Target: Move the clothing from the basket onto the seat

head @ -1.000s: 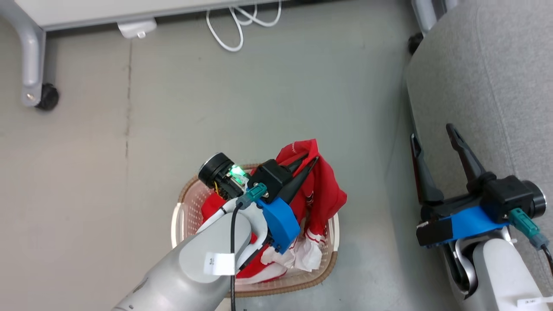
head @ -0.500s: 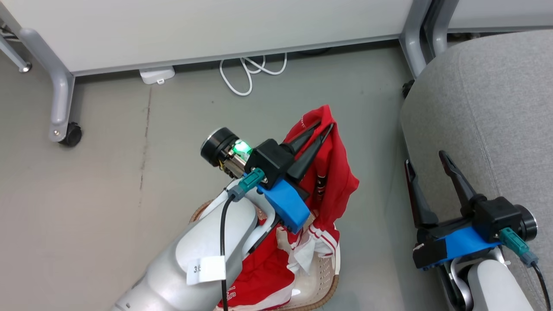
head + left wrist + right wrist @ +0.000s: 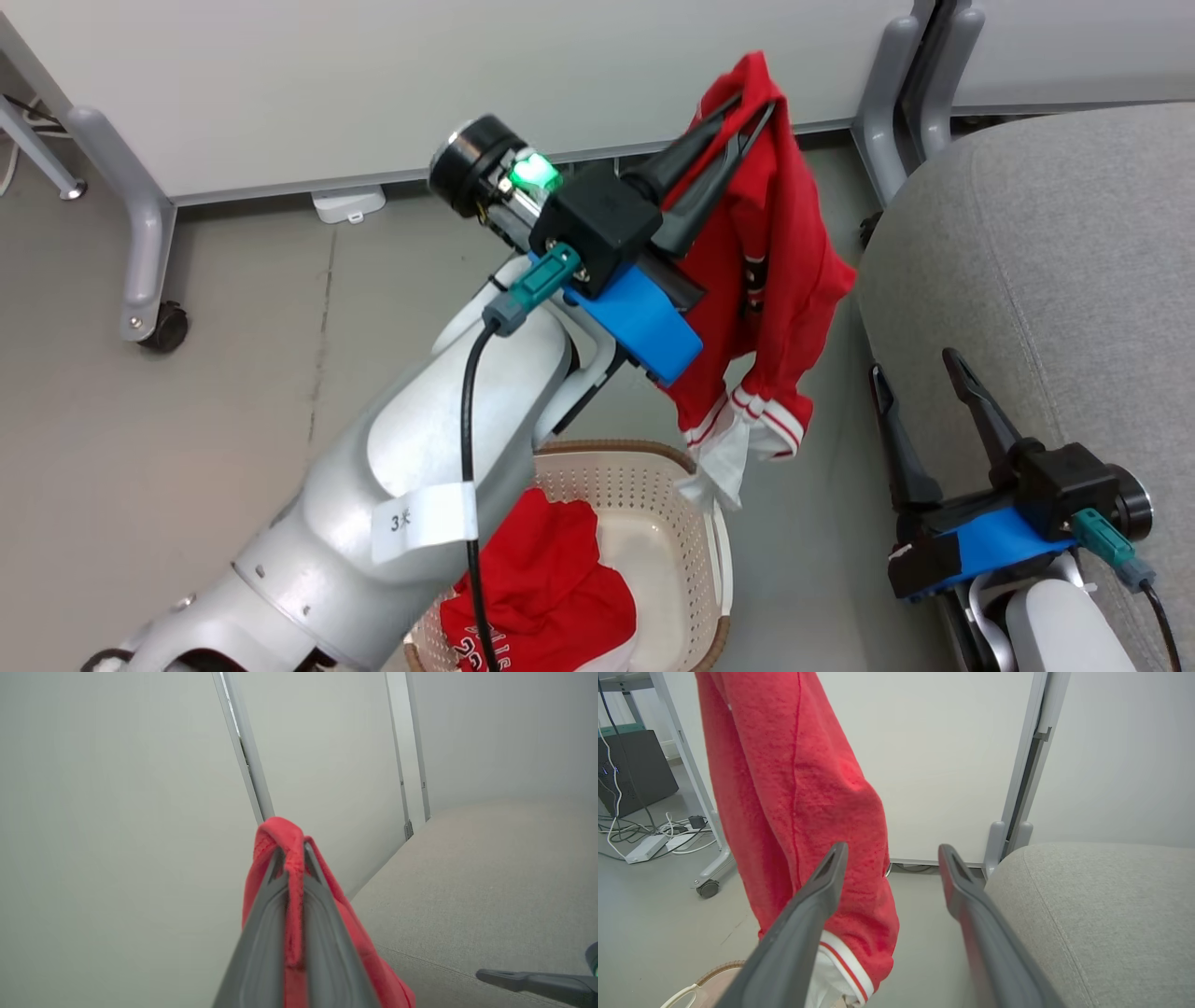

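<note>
Above the grey floor, my left fingers clench a red garment; the seat lies at frame right, by my released right fingers.

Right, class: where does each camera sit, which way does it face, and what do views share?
Head view: on the head, facing down at floor, basket and seat; left gripper shut on the clothing, right gripper open.
Left wrist view: left wrist, facing a white panel; own fingers pinching clothing.
Right wrist view: right wrist, facing that panel; own fingers apart.
All three share clothing and seat.
</note>
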Robot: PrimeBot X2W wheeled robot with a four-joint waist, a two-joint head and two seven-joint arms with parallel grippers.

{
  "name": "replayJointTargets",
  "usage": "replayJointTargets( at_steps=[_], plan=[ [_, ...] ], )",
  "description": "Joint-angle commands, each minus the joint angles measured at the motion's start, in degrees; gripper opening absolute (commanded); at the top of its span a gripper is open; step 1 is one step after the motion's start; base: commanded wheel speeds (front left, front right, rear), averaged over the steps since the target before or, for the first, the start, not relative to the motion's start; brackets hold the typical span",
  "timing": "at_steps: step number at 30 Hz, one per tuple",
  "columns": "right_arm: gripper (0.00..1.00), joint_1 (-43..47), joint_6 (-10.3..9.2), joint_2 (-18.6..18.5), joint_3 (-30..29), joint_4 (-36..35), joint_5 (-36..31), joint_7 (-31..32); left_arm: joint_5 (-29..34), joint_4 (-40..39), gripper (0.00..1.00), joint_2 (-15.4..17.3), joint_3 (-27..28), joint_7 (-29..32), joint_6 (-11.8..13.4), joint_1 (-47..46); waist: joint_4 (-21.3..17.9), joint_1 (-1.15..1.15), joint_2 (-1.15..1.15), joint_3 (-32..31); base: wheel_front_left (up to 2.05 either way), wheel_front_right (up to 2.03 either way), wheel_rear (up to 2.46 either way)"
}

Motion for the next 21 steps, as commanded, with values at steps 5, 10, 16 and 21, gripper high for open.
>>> replayJointTargets(
  at_steps=[5, 10, 16, 21],
  plan=[
    [1.0, 1.7, 0.03, 0.5, -0.4, 0.2, 0.3, -0.2, -0.1, -0.3, 0.0, 0.4, 0.4, -0.2, -0.2, -2.7, -0.3, 0.0, 0.0, -1.6, 0.0, 0.0, 0.0],
    [1.0, 2.4, 0.03, 0.9, -0.5, 0.0, 0.0, -0.2, -0.7, 0.1, 0.0, 0.4, -0.1, 0.0, -0.2, -2.9, -0.5, 0.0, 0.0, -2.4, 0.0, 0.0, 0.0],
    [1.0, 2.5, 0.02, 1.0, 0.4, -0.8, -0.1, -0.2, -1.1, 0.4, 0.0, 0.3, -0.6, -0.1, -0.3, -2.3, -0.5, 0.0, 0.0, -2.9, 0.0, 0.0, 0.0],
    [1.0, 1.9, 0.03, 0.5, 2.6, -2.5, -0.3, -0.2, -1.4, 0.6, 0.0, 0.3, -0.8, -0.1, -0.3, -1.9, -0.1, 0.0, 0.0, -3.2, 0.0, 0.0, 0.0]
  ],
)
